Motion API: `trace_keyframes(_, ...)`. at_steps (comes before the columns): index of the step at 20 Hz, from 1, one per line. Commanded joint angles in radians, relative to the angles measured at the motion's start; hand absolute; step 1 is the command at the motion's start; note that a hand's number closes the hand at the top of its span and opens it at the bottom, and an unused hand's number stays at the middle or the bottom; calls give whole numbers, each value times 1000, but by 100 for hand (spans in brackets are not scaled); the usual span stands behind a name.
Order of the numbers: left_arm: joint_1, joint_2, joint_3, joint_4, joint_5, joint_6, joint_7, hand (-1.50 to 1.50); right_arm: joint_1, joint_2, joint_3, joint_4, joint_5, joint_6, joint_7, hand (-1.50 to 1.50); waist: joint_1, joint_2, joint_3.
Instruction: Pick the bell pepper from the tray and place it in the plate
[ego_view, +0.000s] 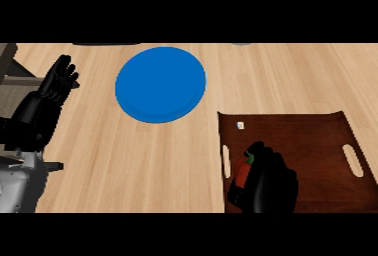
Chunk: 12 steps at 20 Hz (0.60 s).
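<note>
Peeking out beside the right hand (267, 182), the bell pepper (242, 169) touches its fingers.

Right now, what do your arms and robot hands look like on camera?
Both robot hands are glossy black with segmented fingers: the left robot hand at the view's left, the right robot hand low at the right. The left forearm is light grey with dark fittings. The right forearm is out of view.
</note>
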Motion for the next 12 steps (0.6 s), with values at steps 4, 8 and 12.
trace_keyframes(4,-32,-27,-33,8,-17,3,3,0,-238,21,126,-77,34,-35,268,150,33,12,3)
trace_keyframes(8,-89,14,18,48,31,-38,24,0,-354,21,117,9,-33,-49,268,150,45,18,2)
trace_keyframes(12,-48,-9,-18,1,12,-34,12,0,-515,21,8,127,-120,-67,269,150,73,19,2)
